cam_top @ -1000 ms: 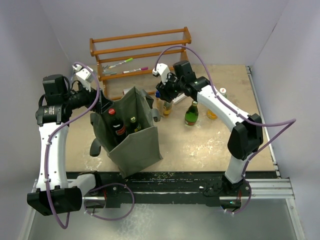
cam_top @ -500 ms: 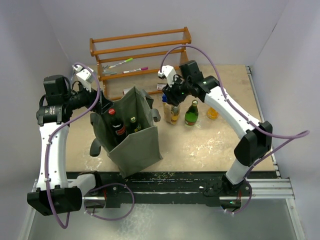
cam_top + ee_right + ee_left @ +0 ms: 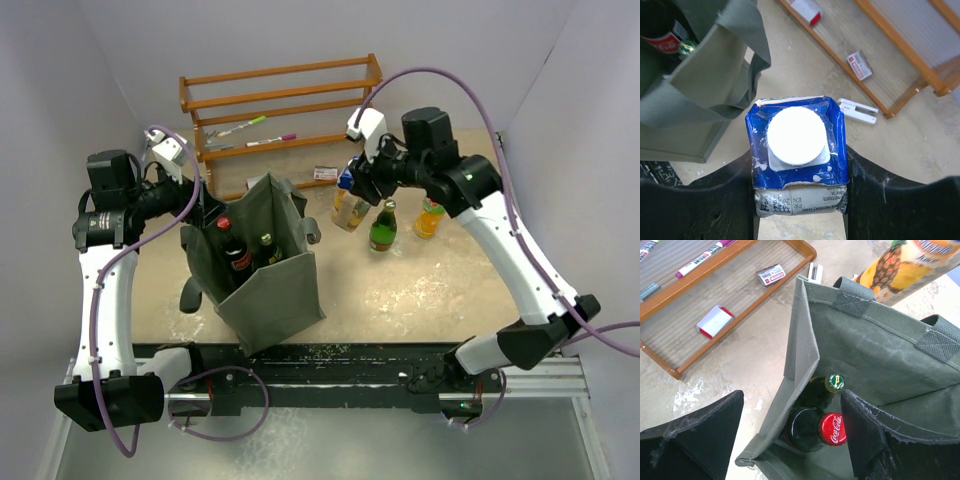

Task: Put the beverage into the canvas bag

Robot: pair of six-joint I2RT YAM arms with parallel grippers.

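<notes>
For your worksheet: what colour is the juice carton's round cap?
Round cap: white; clearest in right wrist view.

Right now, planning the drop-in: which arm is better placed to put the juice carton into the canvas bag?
Right. The right end effector grips the juice carton near the canvas bag; the left end effector straddles the bag's wall, jaws open.

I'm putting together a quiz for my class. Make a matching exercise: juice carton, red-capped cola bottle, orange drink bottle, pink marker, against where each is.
1 juice carton
2 red-capped cola bottle
3 orange drink bottle
4 pink marker

A on the wooden rack
B inside the canvas bag
C in the right gripper
D standing on the table

Pairs: 1-C, 2-B, 3-D, 4-A
</notes>
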